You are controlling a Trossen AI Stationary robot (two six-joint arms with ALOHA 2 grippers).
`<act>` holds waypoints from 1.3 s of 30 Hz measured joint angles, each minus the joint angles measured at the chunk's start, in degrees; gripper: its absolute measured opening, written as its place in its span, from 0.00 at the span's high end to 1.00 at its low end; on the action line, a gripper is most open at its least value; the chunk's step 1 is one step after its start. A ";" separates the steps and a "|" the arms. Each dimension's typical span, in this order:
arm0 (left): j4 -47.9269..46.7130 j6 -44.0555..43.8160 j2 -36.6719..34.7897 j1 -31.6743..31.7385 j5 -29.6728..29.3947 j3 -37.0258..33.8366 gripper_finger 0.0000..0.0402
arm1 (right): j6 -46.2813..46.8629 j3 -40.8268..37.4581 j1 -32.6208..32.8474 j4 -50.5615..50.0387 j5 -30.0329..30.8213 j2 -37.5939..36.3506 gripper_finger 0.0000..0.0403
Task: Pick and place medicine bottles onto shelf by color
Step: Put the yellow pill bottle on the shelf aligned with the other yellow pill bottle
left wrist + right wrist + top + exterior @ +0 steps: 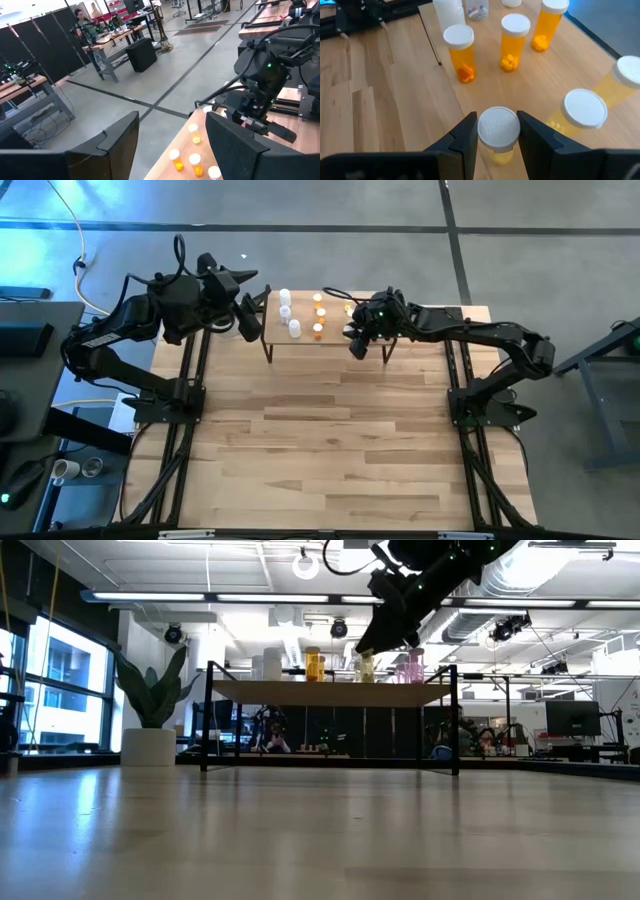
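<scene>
Placement: right gripper [498, 131] jaws clamp pale-yellow bottle [498, 129] over shelf [485, 95] right end; lower upright beside matching yellow ones, then release. Left gripper [247, 308] jaws open, idle at shelf's left end.

Medicine bottles [290, 311] stand upright on the light-wood shelf [330, 338] at the worktop's twelve o'clock edge: white ones at nine o'clock, orange-yellow white-capped ones [459, 54] centred, one pale yellow bottle [498, 132] gripped at its cap.
</scene>
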 joint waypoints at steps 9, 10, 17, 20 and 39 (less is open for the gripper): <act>0.00 0.02 0.00 0.00 0.24 0.00 0.45 | -1.60 0.02 0.01 -0.19 0.42 -0.02 0.73; -0.01 0.02 0.00 0.02 0.37 0.00 0.45 | -1.72 0.02 0.02 -0.19 1.20 0.00 0.73; -0.02 0.02 0.00 0.02 0.42 0.00 0.45 | -2.64 0.02 0.01 -0.49 2.43 -0.02 0.73; -0.02 0.02 0.00 0.01 0.42 0.00 0.45 | -2.66 0.06 0.01 -0.88 2.45 -0.06 0.72; -0.02 0.02 0.00 0.02 0.42 0.00 0.45 | -1.37 0.00 0.01 -1.58 2.38 -0.26 0.64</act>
